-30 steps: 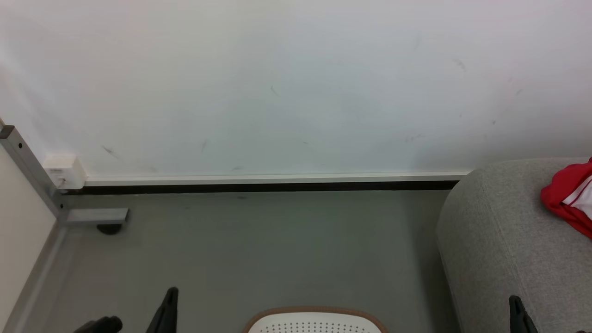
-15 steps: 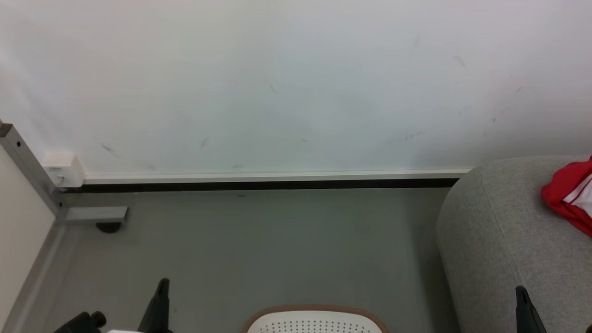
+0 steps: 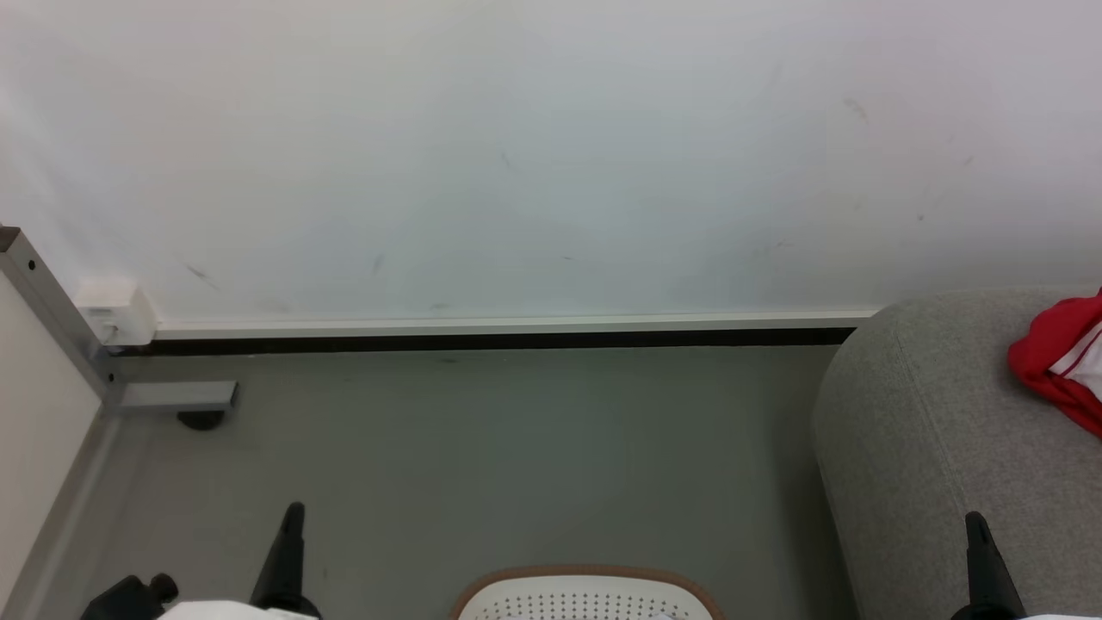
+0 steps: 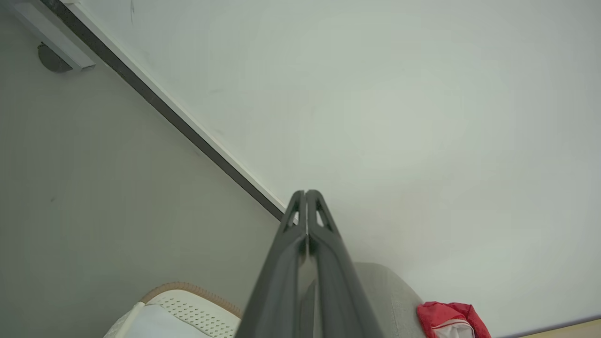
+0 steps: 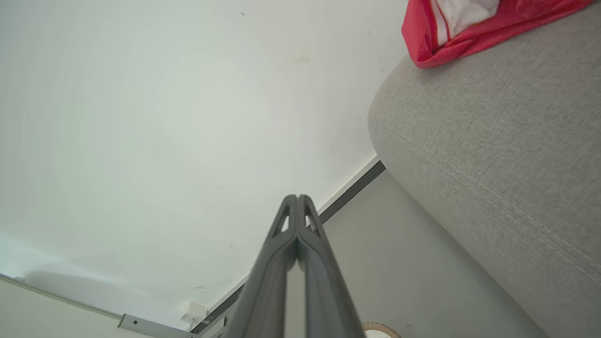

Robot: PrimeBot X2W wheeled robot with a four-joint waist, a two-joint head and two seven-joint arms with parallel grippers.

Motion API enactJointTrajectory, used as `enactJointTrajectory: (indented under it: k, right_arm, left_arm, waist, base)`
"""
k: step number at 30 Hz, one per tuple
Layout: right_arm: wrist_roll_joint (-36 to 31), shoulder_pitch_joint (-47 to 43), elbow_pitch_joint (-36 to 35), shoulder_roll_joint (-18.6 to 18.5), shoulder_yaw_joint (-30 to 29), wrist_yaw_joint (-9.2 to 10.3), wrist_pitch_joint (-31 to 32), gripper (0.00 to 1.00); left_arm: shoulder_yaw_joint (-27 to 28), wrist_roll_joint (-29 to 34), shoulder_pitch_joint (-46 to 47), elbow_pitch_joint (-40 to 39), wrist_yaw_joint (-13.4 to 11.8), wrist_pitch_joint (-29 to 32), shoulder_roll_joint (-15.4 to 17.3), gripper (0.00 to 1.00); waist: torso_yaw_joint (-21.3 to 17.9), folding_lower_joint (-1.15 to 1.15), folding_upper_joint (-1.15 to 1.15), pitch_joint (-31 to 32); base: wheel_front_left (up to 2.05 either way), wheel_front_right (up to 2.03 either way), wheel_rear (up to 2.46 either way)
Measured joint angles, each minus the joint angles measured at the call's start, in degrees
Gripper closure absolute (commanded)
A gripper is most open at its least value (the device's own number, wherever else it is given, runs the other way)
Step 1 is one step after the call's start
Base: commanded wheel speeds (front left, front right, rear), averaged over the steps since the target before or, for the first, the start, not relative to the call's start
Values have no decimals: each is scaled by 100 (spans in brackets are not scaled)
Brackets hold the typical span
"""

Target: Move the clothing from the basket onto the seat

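Note:
Red clothing [image 3: 1061, 362] with white stripe trim lies on the grey seat [image 3: 921, 430] at the right edge of the head view; it shows again as the clothing [image 5: 460, 28] on the seat [image 5: 493, 141] in the right wrist view and as the clothing [image 4: 448, 319] in the left wrist view. The white basket [image 3: 585, 596] with a brown rim sits on the floor at bottom centre, its inside hidden. My left gripper [image 3: 293, 517] is shut and holds nothing, left of the basket. My right gripper [image 3: 975, 523] is shut and holds nothing, in front of the seat.
A white wall with a dark skirting strip [image 3: 499, 340] runs across the back. A metal frame leg with a foot [image 3: 172, 398] stands at the far left beside a beige panel. Grey floor lies between the basket and the wall.
Both grippers' fingertips have risen a little in the head view, the left one drifting left. The picture as a whole has shifted slightly.

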State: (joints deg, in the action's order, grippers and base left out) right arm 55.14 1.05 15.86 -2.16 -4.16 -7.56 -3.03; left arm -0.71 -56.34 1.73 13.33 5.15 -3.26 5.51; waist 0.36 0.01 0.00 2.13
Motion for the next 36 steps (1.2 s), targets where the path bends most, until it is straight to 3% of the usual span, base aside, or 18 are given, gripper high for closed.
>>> enactJointTrajectory:
  k: [36]
  right_arm:
    - [2071,341,-56,-53,-113,0,512,100]
  left_arm:
    - [404,-2006,232,-142,-65,546,-148,100]
  waist:
    - [-18,0,0,-96]
  base:
    - [0,0,0]
